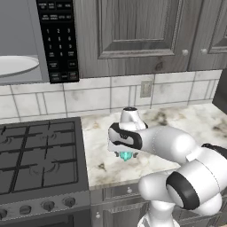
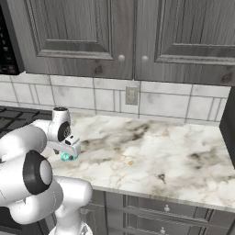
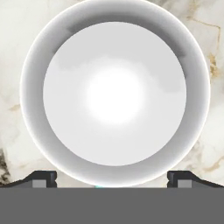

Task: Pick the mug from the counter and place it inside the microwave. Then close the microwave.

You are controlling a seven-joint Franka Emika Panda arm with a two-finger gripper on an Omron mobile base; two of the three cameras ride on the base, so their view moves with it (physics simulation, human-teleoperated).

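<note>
Mug (image 3: 114,94) under wide-open, empty pincer (image 3: 112,178)
Looks light, rigid, glossy, likely slippery; clamp the handle from both sides at 6 o'clock, clear of the bench (image 1: 199,122).

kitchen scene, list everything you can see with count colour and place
mug: one, teal outside with a white inside, upright on the counter right of the stove, directly under the hand
counter: one, beige-white marble with brown veins, over grey drawers
microwave: one, door open, grey interior with a white round plate, black keypad with white buttons, above the stove
stove: one, black gas top with knobs along the front, left of the counter
wall cabinets: grey wood with round knobs, above the counter
backsplash: pale tiles, behind the counter
outlet: one, beige, on the backsplash
gripper: one, dark finger tips, open, on either side of the mug's handle
arm: one, white with dark joints, reaching over the counter
</note>
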